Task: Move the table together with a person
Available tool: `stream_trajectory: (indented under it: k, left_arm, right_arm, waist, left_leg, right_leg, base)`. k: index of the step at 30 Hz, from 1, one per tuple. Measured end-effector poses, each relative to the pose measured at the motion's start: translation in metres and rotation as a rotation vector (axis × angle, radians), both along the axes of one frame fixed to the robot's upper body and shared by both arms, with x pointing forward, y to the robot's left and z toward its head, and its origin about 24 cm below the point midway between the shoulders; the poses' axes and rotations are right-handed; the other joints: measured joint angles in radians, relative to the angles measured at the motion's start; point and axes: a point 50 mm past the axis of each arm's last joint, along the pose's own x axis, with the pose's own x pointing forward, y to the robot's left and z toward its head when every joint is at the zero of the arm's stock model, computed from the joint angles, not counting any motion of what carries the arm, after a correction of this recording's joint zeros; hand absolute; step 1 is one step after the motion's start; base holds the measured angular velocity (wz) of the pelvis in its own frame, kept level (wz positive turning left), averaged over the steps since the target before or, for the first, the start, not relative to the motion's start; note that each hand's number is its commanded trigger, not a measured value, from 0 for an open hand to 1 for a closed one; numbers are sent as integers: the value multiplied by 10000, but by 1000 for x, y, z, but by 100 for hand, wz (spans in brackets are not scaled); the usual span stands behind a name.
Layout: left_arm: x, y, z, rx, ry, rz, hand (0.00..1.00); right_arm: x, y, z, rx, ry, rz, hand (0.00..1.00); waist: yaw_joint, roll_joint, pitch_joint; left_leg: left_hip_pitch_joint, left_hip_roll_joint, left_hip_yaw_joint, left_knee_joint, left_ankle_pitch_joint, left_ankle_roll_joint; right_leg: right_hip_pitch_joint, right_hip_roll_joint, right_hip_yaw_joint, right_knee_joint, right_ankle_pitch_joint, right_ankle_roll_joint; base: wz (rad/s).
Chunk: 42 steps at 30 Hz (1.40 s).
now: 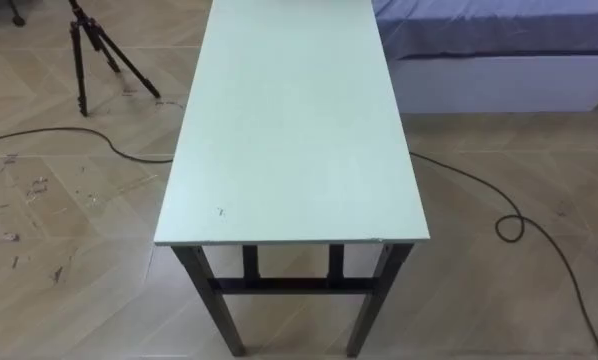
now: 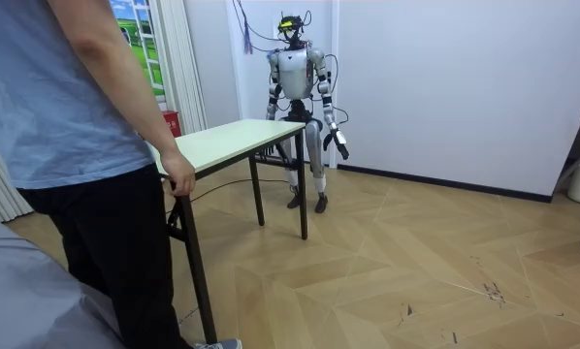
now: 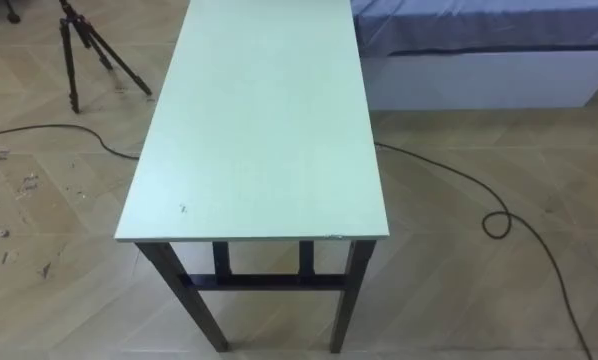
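Room view, robot: stands upright at the far short end of the table [image 2: 234, 136], facing along its length, with a white wall [image 2: 445, 87] close behind.
Table: a long pale top on dark legs, with the legs standing on the wood floor [image 2: 416, 262].
Person: stands at the near short end, at the room view's left. The person's hand [image 2: 180, 174] is curled over the near corner of the top.
Left hand [image 2: 340, 145]: hangs beside the thigh on the room view's right, apart from the table. It is too small to tell whether its fingers are straight or curled.
Right hand [image 2: 273, 116]: appears to sit low on the room view's left of the body, about level with the far edge of the top. Contact and finger state cannot be told.
Near edge, eye views: the short edge of the top runs across the lower part, with dark legs and a crossbar beneath it.
Left long edge: bordered by floor, with a tripod [image 1: 89, 50] standing well apart toward the far end.
Right long edge: a bed [image 1: 499, 50] with a blue cover lies just beside the far part, and floor lies beside the nearer part.
Open room: a broad stretch of floor lies on the room view's right of the table, and a curtain [image 2: 178, 68] hangs beyond its other side.
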Motion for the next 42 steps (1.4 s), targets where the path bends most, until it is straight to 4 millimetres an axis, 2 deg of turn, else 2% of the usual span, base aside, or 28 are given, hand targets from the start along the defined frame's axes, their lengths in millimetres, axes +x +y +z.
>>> stream_trajectory:
  k: [6,10,14,15,16,17,19,22,24,27,32,35,39,41,42]
  left_arm:
    - [-7,0,0,-11,244,69,0]
    - [-8,1,0,-142,284,372,0]
    - [-9,0,-1,-537,108,1034,0]
    - [-9,-1,-1,-710,38,1319,0]
    - [-10,-1,-2,-917,-24,1619,0]
    - [-11,-1,-2,-1018,-29,1737,0]
    - [-13,-2,-3,-1570,-234,2491,0]
    - [-14,-5,-3,-2430,-856,3898,0]
    - [-12,-6,-4,-2916,-1238,4541,0]
    - [-9,-7,-4,-3539,-1785,5202,0]
    - [5,-9,-3,-4533,-2857,5854,0]
    - [20,-12,2,-5331,-3947,6292,0]
    - [46,-22,11,-6886,-5589,6461,0]
    - [59,-27,18,-7743,-6380,6350,0]
    - [66,-32,25,-8334,-6891,6064,0]
  right_arm:
    - [3,3,-1,77,-12,183,0]
    - [4,5,-2,189,170,210,0]
    - [0,6,-2,388,206,-91,0]
    - [-1,6,-2,480,220,-262,0]
    - [-4,6,-3,592,278,-472,0]
    - [-4,6,-3,642,268,-553,0]
    - [-5,7,-2,948,152,-858,0]
    - [-3,10,-2,1384,-128,-1258,0]
    - [3,10,-1,1650,-496,-1475,0]
    - [7,12,0,2025,-864,-1626,0]
    - [21,13,4,2481,-1770,-1398,0]
    - [38,14,11,2837,-2831,-1285,0]
    - [61,21,28,3546,-4676,-1064,0]
    - [68,26,39,4105,-5545,-1035,0]
    - [72,32,46,4527,-6028,-884,0]
  waist:
    - [-17,-83,-1]
    - [-20,-159,34]
    - [119,-163,35]
    - [195,-158,32]
    - [246,-111,-6]
    - [266,-168,25]
    - [391,-94,-52]
    - [478,-69,-29]
    - [478,-22,-56]
    - [471,-27,-49]
    - [513,46,-34]
    - [503,116,-12]
    - [487,222,3]
    - [463,303,-21]
    - [469,277,6]
  left_leg:
    - [6,-3,-66,11,0,0]
    - [14,-2,-40,23,0,0]
    - [43,-3,-45,18,-3,3]
    - [39,-3,-48,18,-3,3]
    - [34,-5,-77,23,-3,3]
    - [33,-5,-79,23,-3,4]
    - [40,-3,-62,34,-4,5]
    - [-29,-2,-56,37,-6,8]
    - [-121,-3,-56,45,-5,8]
    - [-125,-3,-58,49,-5,8]
    - [-363,-6,30,237,-6,8]
    - [-466,-9,76,302,-6,8]
    - [-668,-30,68,377,-6,9]
    - [-820,-32,71,373,-6,9]
    - [-818,-31,71,349,-6,9]
  right_leg:
    - [34,-7,-89,1,-2,1]
    - [62,-17,-204,-11,-8,7]
    - [90,-21,-248,-23,-12,14]
    - [95,-22,-259,-16,-12,14]
    - [109,-26,-299,-18,-12,14]
    - [107,-25,-305,-17,-12,14]
    - [66,-22,-306,-17,-12,14]
    - [49,-33,-325,-3,-12,14]
    - [-28,-41,-380,9,-12,15]
    - [-23,-63,-556,3,-12,16]
    - [-168,-96,-589,40,-11,15]
    - [-233,-115,-602,71,-11,14]
    - [-404,-170,-618,187,-22,30]
    - [-556,-183,-667,237,-21,30]
    - [-562,-181,-671,243,-21,30]
  base:
    - [3]
    - [9]
    - [4]
    - [4]
    - [6]
    - [4]
    - [0]
    - [0]
    - [7]
    - [12]
    - [3]
    - [0]
    - [1]
    - [7]
    - [0]
